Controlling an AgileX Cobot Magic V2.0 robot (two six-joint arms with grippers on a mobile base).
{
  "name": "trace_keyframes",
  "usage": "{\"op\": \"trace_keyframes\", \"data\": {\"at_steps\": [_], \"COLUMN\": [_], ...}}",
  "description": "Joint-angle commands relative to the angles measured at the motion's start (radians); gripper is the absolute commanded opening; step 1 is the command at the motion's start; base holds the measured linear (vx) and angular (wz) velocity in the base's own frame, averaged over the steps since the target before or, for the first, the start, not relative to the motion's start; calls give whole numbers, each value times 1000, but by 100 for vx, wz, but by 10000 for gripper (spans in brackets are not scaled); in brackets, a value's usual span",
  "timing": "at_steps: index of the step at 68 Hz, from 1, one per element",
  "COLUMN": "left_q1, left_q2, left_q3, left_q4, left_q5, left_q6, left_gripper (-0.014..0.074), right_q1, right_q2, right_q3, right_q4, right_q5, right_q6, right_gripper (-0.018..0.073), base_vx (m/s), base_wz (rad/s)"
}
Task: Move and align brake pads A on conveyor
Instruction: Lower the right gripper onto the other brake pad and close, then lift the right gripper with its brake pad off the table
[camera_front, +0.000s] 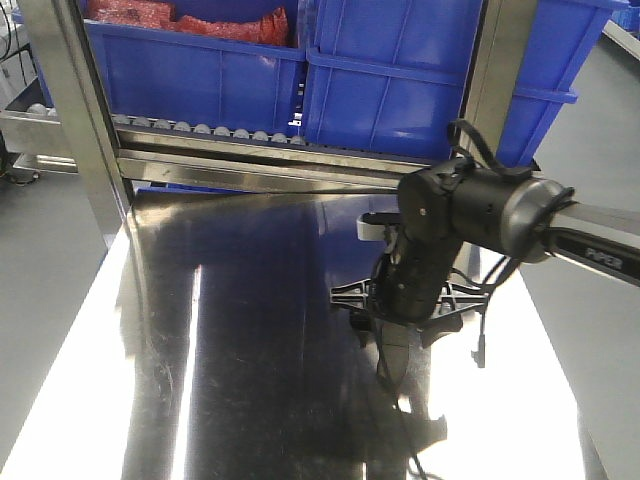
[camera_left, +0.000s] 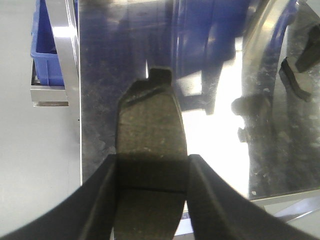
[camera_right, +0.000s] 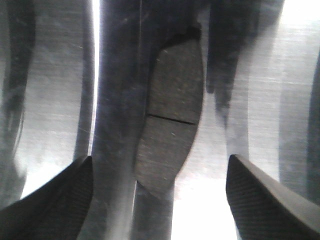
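My left gripper (camera_left: 152, 159) is shut on a brake pad (camera_left: 150, 117). The pad is dark grey with a groove across its middle, and it hangs over the shiny steel tabletop (camera_left: 110, 60) close to its left edge. A second brake pad (camera_right: 172, 115) lies flat on the steel. My right gripper (camera_right: 160, 159) is open above it, and its two fingers stand wide on either side without touching the pad. In the front view the right gripper (camera_front: 398, 335) points down at that pad (camera_front: 392, 358) on the table's right half. A roller conveyor is in view behind the table.
Two blue bins (camera_front: 200, 70) (camera_front: 420, 70) sit on a roller rail (camera_front: 200, 130) behind the table. A steel frame post (camera_front: 75, 110) rises at the back left. Beyond the table's left edge is bare floor.
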Motion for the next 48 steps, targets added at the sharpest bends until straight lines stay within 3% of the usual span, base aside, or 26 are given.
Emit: {"op": "trace_keyframes", "data": {"at_steps": [1, 48], "left_q1": [-4, -4], "left_q2": [13, 13], "left_q3": [-26, -26], "left_q4": [5, 5], "left_q5": [-77, -77], "left_q6": [-2, -2], "left_gripper": [-6, -6], "right_q1": [3, -40], "right_q2": [-18, 53], "right_q3": [-69, -105], "right_q4": [-7, -7], "right_q5": [22, 44], "right_q6": [27, 10], "right_gripper": [524, 524], "base_vx": [0, 0], "base_wz": [0, 0]}}
